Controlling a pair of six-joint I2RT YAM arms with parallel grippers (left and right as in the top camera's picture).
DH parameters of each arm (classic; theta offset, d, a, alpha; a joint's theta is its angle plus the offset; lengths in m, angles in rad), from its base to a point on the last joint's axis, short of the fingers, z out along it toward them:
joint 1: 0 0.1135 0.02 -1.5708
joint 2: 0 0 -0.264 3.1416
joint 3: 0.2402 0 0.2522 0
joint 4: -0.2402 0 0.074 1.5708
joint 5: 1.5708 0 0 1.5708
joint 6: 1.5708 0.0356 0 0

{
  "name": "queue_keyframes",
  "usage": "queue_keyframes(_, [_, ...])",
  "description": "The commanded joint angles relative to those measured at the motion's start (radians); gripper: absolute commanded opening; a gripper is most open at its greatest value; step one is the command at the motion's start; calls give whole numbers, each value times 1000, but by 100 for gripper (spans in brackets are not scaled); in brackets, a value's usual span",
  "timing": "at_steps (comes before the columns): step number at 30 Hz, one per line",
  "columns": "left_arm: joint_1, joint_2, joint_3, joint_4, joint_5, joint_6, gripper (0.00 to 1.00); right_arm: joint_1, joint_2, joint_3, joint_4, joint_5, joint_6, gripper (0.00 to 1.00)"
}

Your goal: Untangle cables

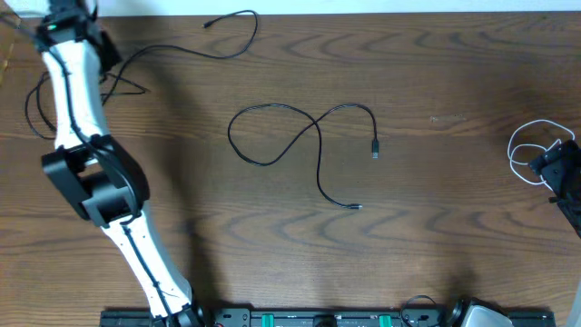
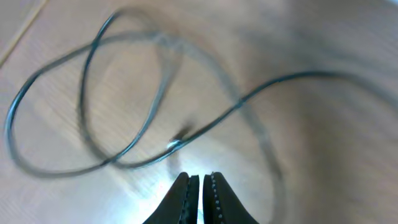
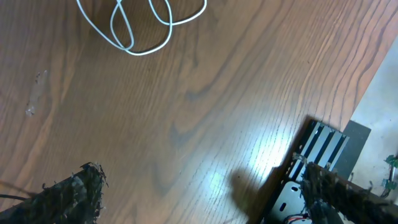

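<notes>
Two black cables lie on the wooden table. One [image 1: 300,136] loops in the middle. One [image 1: 227,32] runs along the far edge and is coiled at far left; its loops [image 2: 124,106] show blurred in the left wrist view. My left gripper [image 1: 77,27] [image 2: 200,186] is at the far left corner above those loops, shut and empty. A white cable [image 1: 531,150] [image 3: 143,28] lies coiled at the right edge. My right gripper [image 1: 558,168] [image 3: 208,193] is just beside it, open wide and empty.
The left arm [image 1: 100,182] stretches from the front left to the far left corner. A black rail with metal brackets [image 1: 318,318] [image 3: 311,168] runs along the front edge. The table's right edge lies close to the right gripper.
</notes>
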Motion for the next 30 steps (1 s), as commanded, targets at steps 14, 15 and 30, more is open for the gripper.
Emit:
queue_keyframes(14, [330, 38, -117, -126, 103, -287, 7, -5, -2, 1, -1, 10, 15, 99])
queue_keyframes(15, [333, 38, -134, -103, 140, -259, 8, -5, -2, 1, -1, 10, 15, 99])
queue_keyframes(30, [322, 39, -367, 118, 205, -259, 8, -5, -2, 1, -1, 10, 15, 99])
